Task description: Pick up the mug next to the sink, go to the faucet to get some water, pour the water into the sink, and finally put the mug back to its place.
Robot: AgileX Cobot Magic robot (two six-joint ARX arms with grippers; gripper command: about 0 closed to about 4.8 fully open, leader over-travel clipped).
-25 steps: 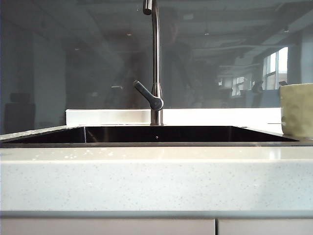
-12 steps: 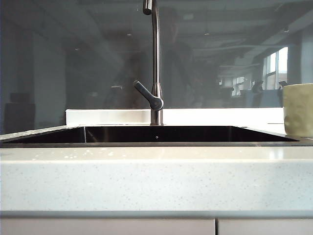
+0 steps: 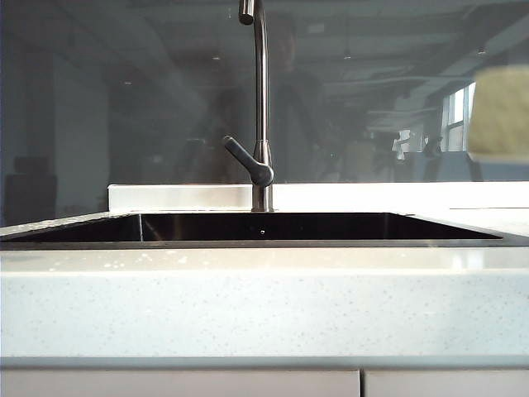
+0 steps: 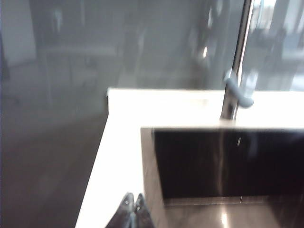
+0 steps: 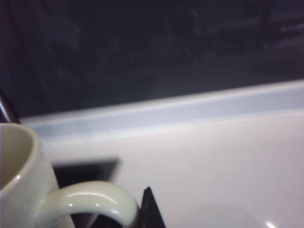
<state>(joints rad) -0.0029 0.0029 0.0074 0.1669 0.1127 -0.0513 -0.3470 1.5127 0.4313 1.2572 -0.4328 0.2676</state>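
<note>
The right end effector (image 5: pixel 145 209) pinches the mug (image 5: pixel 28 190) by its handle, off the counter (image 3: pixel 264 306); a thin hold could swivel; the left end effector (image 4: pixel 130 213), pressed together, sits near the sink (image 4: pixel 223 161).

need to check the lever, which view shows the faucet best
Exterior view: the faucet stands sharp, lever and base visible above the sink. Left wrist view shows it blurred. Right wrist view shows the mug, no clear faucet.

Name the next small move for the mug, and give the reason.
Probably carry the mug leftward toward the faucet: it hangs blurred above the counter at the far right, the right gripper at its handle, well short of the spout.
</note>
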